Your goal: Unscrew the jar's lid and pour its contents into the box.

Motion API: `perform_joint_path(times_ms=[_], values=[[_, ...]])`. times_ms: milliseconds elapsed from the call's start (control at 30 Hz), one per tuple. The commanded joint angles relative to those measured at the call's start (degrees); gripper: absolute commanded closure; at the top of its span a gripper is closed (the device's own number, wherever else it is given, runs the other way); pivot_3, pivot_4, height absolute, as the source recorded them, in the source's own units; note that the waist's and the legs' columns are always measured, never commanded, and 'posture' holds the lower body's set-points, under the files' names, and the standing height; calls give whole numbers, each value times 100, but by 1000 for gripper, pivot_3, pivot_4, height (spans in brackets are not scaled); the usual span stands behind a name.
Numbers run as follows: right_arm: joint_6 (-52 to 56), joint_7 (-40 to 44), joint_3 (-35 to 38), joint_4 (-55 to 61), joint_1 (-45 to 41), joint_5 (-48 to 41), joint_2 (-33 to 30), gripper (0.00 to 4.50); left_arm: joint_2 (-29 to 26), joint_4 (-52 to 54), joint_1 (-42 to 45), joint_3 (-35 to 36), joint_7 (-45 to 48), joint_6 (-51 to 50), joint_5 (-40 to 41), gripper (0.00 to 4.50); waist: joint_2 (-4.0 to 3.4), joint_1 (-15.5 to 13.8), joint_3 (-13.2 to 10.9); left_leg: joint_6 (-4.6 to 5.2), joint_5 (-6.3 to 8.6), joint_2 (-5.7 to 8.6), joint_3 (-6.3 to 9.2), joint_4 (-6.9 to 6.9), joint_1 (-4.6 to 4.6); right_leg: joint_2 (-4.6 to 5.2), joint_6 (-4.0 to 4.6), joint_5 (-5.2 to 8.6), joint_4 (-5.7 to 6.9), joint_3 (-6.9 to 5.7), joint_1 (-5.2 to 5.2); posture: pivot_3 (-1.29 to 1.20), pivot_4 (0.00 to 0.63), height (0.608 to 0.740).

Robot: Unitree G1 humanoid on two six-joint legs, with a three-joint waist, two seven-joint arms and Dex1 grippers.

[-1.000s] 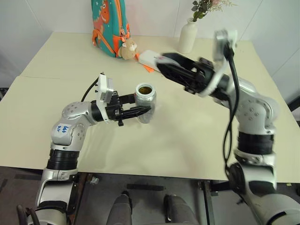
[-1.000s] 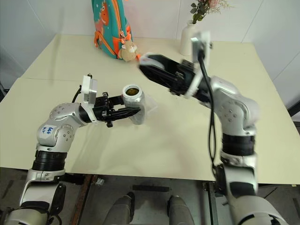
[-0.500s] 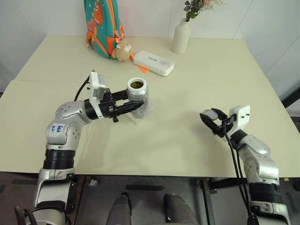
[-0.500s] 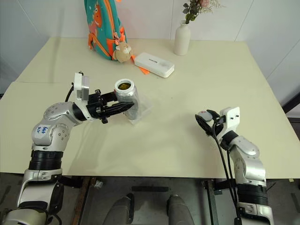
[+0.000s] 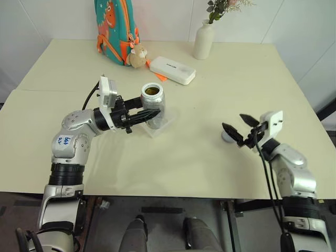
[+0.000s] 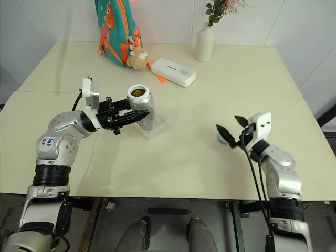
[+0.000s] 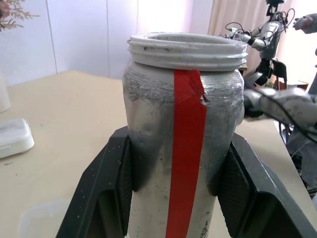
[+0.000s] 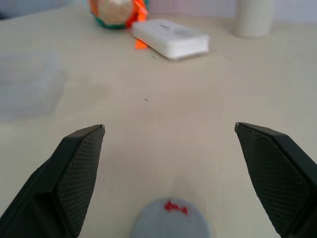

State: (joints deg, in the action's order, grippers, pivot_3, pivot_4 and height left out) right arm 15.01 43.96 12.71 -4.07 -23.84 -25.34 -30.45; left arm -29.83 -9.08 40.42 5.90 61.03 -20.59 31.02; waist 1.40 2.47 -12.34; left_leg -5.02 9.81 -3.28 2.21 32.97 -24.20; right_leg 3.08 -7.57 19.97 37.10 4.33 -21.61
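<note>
The jar (image 5: 153,105) stands upright with its mouth uncovered, a red strip (image 7: 185,148) running down its side. My left gripper (image 5: 148,114) is shut on the jar's body from both sides. The contents (image 5: 153,91) show as brownish bits at the mouth. The jar hangs at the left side of the clear box (image 5: 164,125); I cannot tell whether they touch. Far to the right, my right gripper (image 5: 233,122) is open just above the table. The silvery-grey lid (image 5: 227,137) lies on the table below and between its spread fingers (image 8: 74,168), with a red mark on top (image 8: 173,207).
At the back of the table stand a teal and orange backpack (image 5: 115,26) with a plush toy (image 5: 137,55), a white oblong case (image 5: 172,70) and a white vase with flowers (image 5: 203,42). The table's right edge (image 5: 310,105) runs close to my right arm.
My right arm swung down and to the right, away from the jar, and its gripper opened, leaving the lid on the table. My left gripper kept hold of the jar.
</note>
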Motion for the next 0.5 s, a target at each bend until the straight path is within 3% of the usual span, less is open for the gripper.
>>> perform_joint_path(times_ms=[33,233,500], values=[[593,474,-270,1044,-277,-449,-359,22,-225,-137,205,291,14,157,-5,2610,0,8,0,0,0,-2,0,-1,2,-2,0,0,0,0,0,0,150,740],[1478,1004,-725,2117,-568,-952,-868,22,-503,-999,529,513,215,712,-165,2610,0,-59,0,-8,5,-18,1,1,-1,-19,1,0,-8,0,0,0,150,740],[1565,888,-931,2214,-805,-919,-705,22,-945,-2996,1319,273,-339,1629,-1298,2610,1,-87,0,-9,11,-26,1,3,-5,-27,3,1,-16,0,-1,0,150,740]])
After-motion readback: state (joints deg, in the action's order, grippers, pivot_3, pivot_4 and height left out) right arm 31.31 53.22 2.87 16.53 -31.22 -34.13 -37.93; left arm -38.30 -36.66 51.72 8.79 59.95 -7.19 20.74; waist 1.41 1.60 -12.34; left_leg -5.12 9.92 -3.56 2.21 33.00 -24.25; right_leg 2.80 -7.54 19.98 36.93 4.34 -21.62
